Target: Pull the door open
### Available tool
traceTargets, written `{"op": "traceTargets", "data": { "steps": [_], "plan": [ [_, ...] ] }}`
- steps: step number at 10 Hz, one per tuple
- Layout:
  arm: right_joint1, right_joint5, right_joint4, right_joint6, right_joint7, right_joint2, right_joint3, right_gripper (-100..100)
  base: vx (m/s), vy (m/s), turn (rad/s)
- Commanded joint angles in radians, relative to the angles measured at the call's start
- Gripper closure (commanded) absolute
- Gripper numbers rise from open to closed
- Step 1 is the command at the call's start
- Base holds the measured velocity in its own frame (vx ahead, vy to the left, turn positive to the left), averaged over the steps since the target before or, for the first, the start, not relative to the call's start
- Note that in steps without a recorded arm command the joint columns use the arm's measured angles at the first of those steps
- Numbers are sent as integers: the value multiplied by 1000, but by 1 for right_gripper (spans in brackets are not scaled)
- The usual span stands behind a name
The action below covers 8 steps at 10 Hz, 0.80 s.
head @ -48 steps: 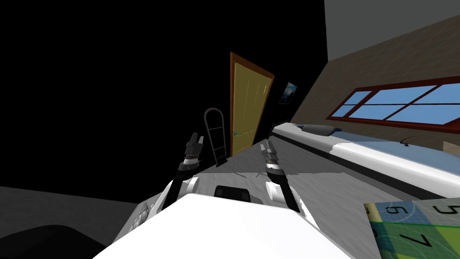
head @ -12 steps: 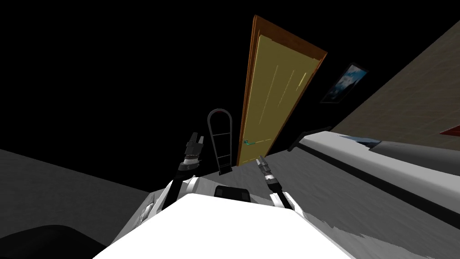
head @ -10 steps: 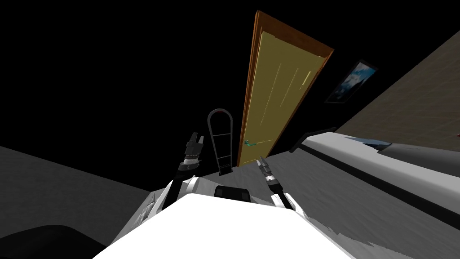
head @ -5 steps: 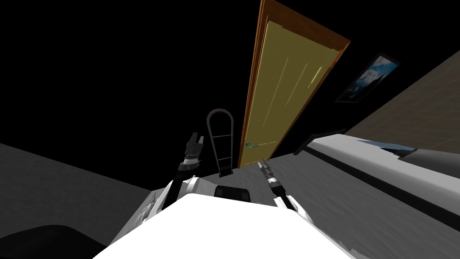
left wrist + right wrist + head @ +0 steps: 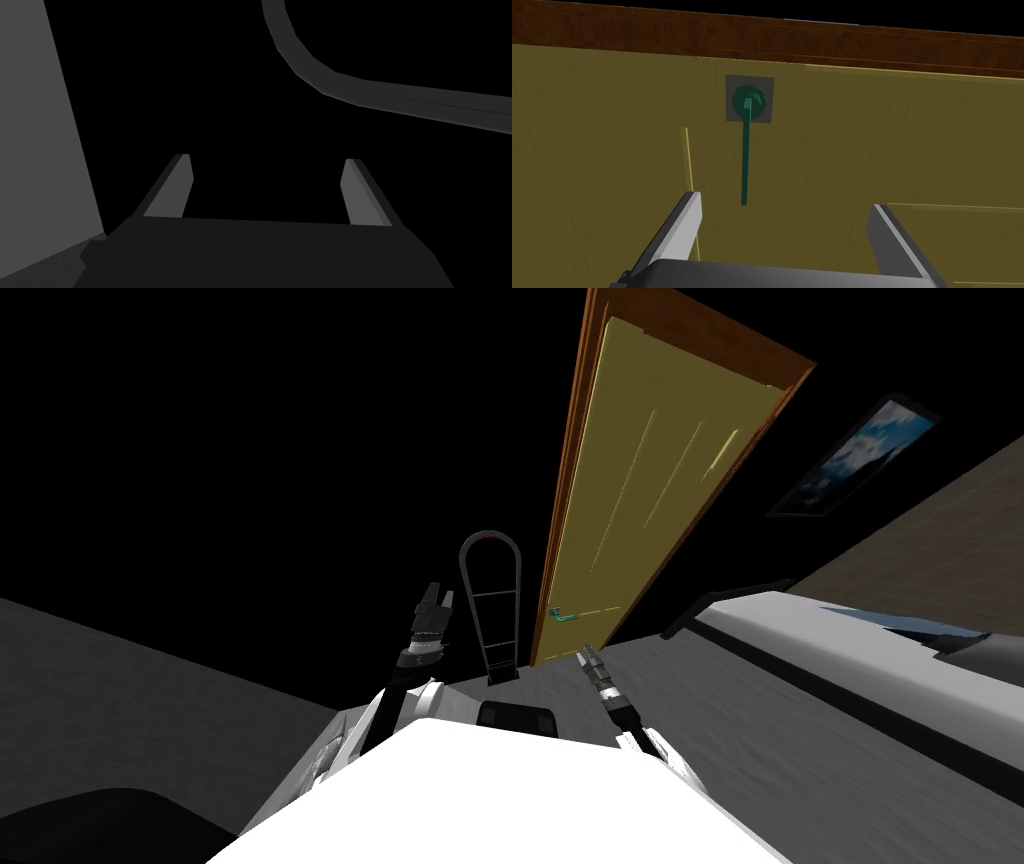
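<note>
A yellow-olive door (image 5: 650,488) in a brown frame (image 5: 572,468) stands ahead in the head view, shut against the frame. Its green lever handle (image 5: 563,614) sits low on the door, near the frame's left side. My right gripper (image 5: 583,650) points at the door just short of the handle. In the right wrist view the handle (image 5: 745,150) hangs from its round mount on a grey plate, and my right gripper (image 5: 784,210) is open with the lever's free end just beyond and between the fingers, not touching. My left gripper (image 5: 436,596) is raised beside a dark hoop, open (image 5: 267,172) and holding nothing.
A dark hoop-topped rack (image 5: 492,598) stands left of the door; its curved bar (image 5: 350,85) passes in front of the left gripper. A long white and grey bed (image 5: 850,658) runs along the right. A framed picture (image 5: 860,453) hangs right of the door. Black areas surround the door.
I have moved closer to the door, which has grown in the head view. My right gripper has stretched forward toward the handle. The left arm has held still.
</note>
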Motion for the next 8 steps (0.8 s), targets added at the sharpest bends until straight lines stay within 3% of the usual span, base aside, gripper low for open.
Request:
{"op": "traceTargets", "data": {
  "steps": [1, 7, 8],
  "plan": [
    [-12, 2, 47, -23, -10, -10, 1, -100, 92, -24, 73],
    [-46, 6, 175, -79, -38, -38, 6, -100, 86, -22, 50],
    [-47, 5, 171, -77, -35, -36, 5, -100, 41, -9, 17]
  ]
}}
